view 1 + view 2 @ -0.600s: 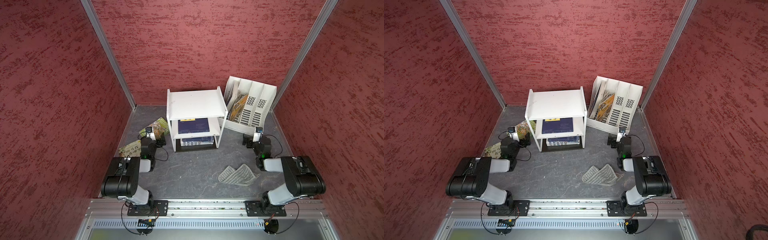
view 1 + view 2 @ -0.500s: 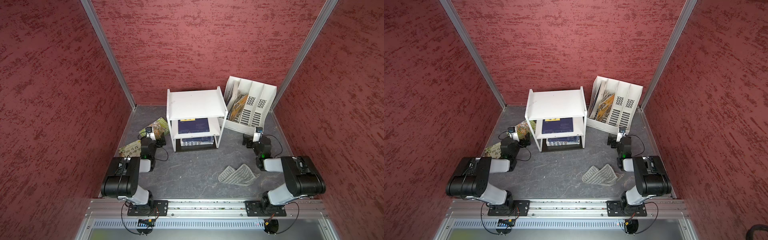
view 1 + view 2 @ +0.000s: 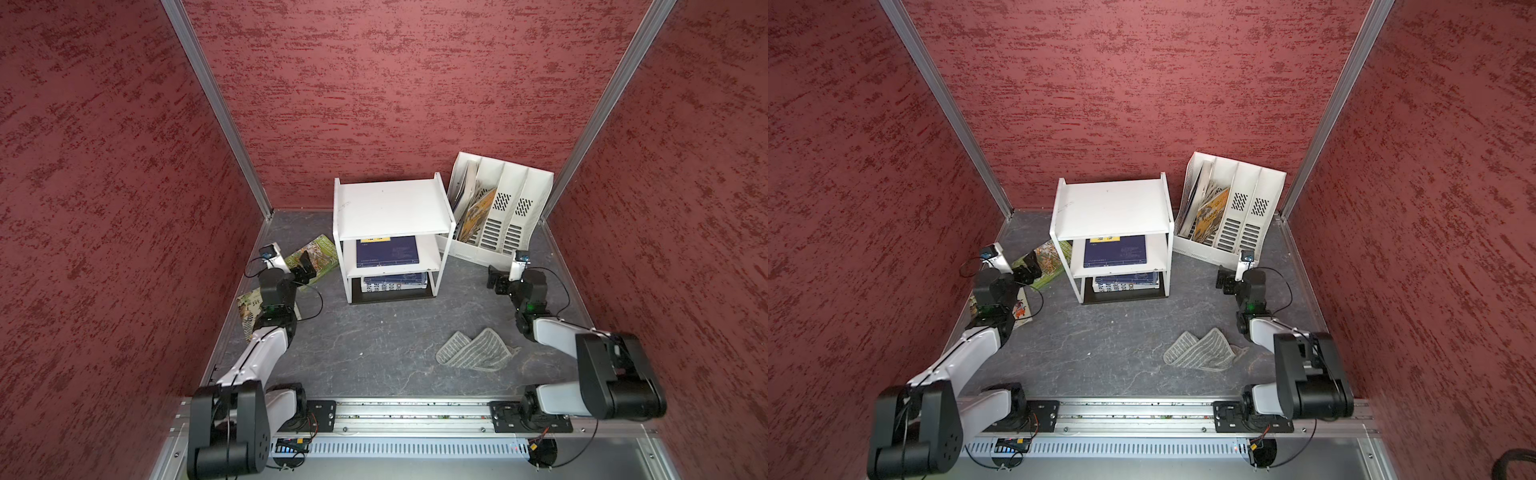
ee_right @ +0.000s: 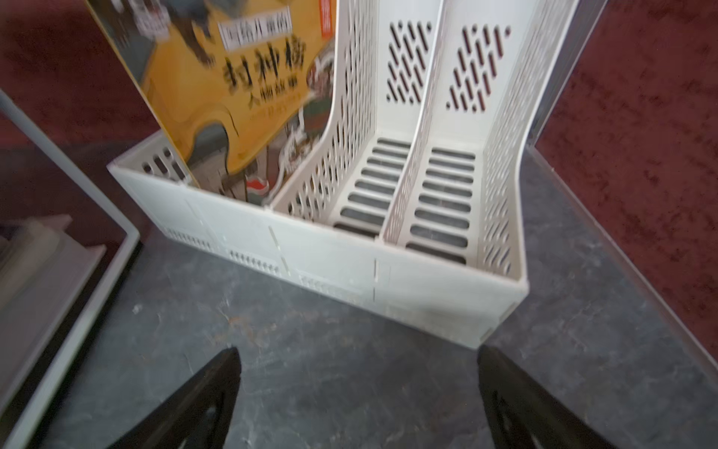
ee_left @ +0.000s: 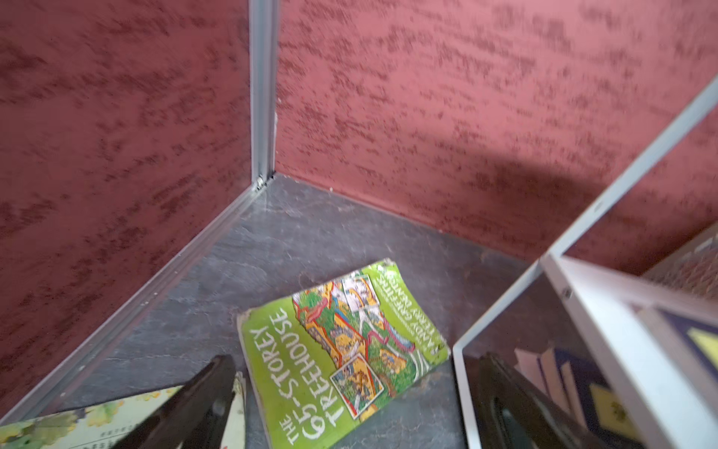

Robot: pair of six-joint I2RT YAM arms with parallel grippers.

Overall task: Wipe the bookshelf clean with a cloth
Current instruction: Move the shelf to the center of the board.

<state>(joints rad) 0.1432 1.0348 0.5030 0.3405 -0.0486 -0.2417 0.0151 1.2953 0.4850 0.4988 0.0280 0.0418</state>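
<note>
The white three-tier bookshelf [image 3: 390,208] [image 3: 1111,205] stands at the back middle of the dark floor, its flat top bare. The grey striped cloth [image 3: 476,349] [image 3: 1200,351] lies crumpled on the floor at the front right, touched by neither gripper. My left gripper [image 3: 305,266] [image 3: 1030,266] [image 5: 355,361] hovers open to the left of the bookshelf, whose frame [image 5: 606,322] shows beside it. My right gripper [image 3: 496,280] [image 3: 1225,280] [image 4: 357,352] stands open and empty over bare floor to the right of the bookshelf, behind the cloth.
A white slotted file holder [image 3: 498,224] [image 4: 388,280] with books stands at the back right, just beyond my right gripper. A green book [image 3: 318,255] [image 5: 334,350] and a second book [image 3: 249,307] lie under my left arm. Blue books [image 3: 386,251] fill the lower shelves. Red walls close in on three sides.
</note>
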